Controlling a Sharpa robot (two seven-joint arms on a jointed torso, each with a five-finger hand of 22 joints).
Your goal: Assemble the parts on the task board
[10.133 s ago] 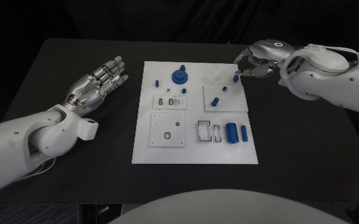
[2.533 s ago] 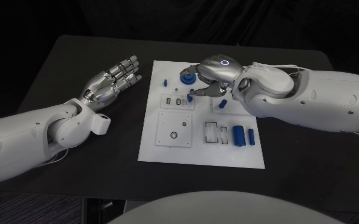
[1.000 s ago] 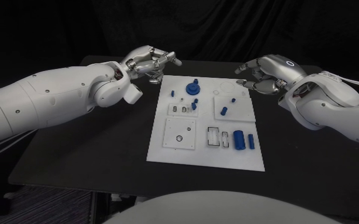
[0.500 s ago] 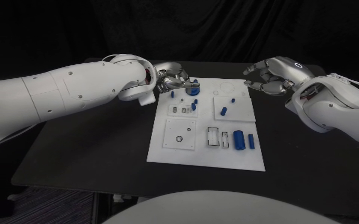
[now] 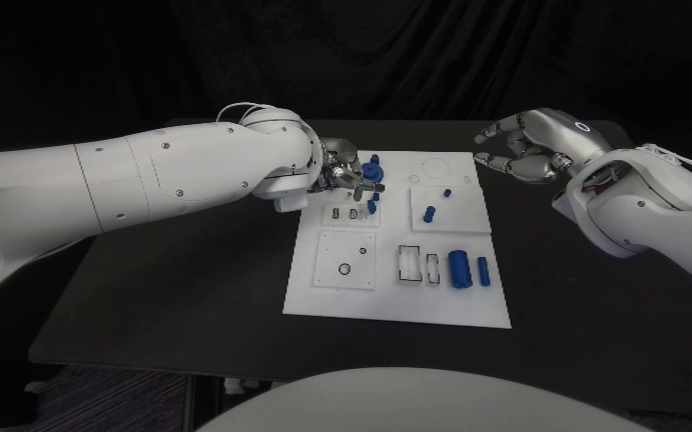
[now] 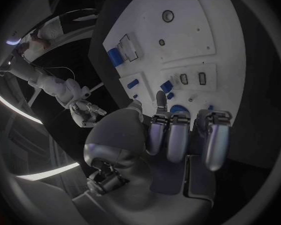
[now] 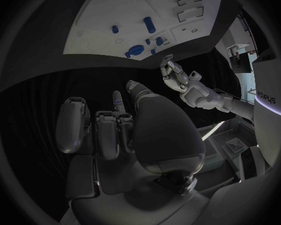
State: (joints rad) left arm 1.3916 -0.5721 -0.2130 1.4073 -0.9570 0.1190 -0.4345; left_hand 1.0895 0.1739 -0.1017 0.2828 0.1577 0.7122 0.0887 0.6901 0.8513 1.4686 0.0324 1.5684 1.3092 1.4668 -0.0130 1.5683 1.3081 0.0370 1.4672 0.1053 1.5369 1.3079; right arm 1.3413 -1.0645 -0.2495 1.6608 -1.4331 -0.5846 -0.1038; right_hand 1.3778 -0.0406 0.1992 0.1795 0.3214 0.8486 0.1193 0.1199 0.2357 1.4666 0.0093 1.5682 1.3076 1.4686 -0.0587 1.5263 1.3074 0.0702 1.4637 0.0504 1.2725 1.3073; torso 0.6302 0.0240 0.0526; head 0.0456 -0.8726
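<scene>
The white rectangular task board [image 5: 401, 297] lies at the middle of the black tabletop [image 5: 188, 282]. The left silver hand [image 5: 339, 168] reaches over the board's far left corner, its fingers [image 6: 167, 137] curled downward beside the round blue gear-like part [image 5: 371, 172] standing there; whether they touch or grip that part cannot be told. A small blue peg [image 5: 372, 206] stands just nearer on the board than the gear-like part, next to two small rectangular slots [image 5: 343, 213]. Toward the board's right side, a short blue pin [image 5: 447, 193] and a tilted blue cylinder [image 5: 430, 215] rest on a raised white square plate [image 5: 464, 214]. At the board's near right, a large blue cylinder [image 5: 460, 268] and a slimmer blue rod [image 5: 483, 272] lie side by side. The right silver hand [image 5: 526, 150] hovers off the board's far right corner, fingers [image 7: 75, 122] curled inward and holding nothing.
</scene>
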